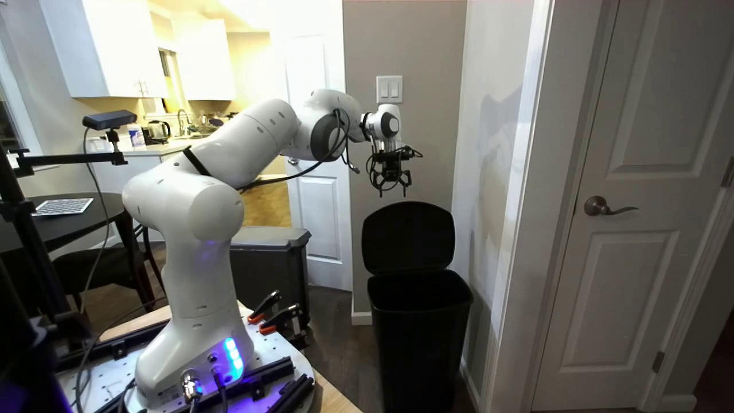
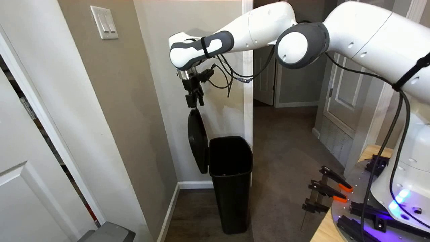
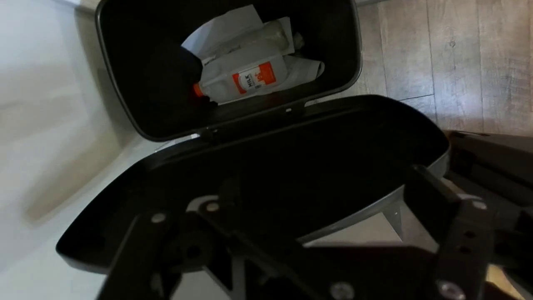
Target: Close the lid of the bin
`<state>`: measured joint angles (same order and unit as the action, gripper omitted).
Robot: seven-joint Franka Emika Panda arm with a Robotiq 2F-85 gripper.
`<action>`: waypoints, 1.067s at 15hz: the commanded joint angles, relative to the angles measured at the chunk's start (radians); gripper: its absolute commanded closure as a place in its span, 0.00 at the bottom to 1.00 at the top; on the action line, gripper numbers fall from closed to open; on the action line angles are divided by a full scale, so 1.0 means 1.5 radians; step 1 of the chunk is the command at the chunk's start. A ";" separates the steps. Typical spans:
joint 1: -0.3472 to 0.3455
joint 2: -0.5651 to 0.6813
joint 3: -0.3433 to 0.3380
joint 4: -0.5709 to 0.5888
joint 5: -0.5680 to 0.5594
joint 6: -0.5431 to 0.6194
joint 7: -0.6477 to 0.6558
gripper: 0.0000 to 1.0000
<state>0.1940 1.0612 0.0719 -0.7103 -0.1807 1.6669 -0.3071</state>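
- My gripper [image 1: 393, 193] hung spread just above the lid [image 1: 408, 238], pinching nothing.
- The lid stood near upright, hinged open on the bin [image 1: 421, 350].
- Pushing it from the bin side, I judged, could force it farther open; a hard shove might topple the bin.

The place was a home: white kitchen cabinets [image 1: 123, 54] hung above a counter [image 1: 155, 149] with a gooseneck faucet [image 1: 179, 119], a chair [image 1: 114, 267] stood at a dark table [image 1: 74, 222], and the painted wall [image 1: 418, 34] carried a double light switch [image 1: 389, 89] near a panelled door [image 1: 317, 218].
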 commanded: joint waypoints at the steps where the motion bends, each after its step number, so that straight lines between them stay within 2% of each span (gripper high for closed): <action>1: 0.011 0.058 -0.010 0.093 -0.029 0.043 -0.054 0.00; 8: 0.020 0.110 -0.002 0.154 -0.024 0.119 -0.130 0.00; 10: 0.023 0.117 0.002 0.159 -0.020 0.128 -0.158 0.00; 11: 0.030 0.146 -0.006 0.210 -0.009 0.107 -0.174 0.00; 14: 0.032 0.162 -0.005 0.234 -0.001 0.109 -0.213 0.00; 15: 0.026 0.129 0.011 0.172 -0.006 0.144 -0.222 0.00; 16: 0.025 0.130 0.014 0.172 -0.005 0.149 -0.234 0.00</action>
<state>0.2410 1.2755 0.0706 -0.4162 -0.2035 1.8495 -0.5846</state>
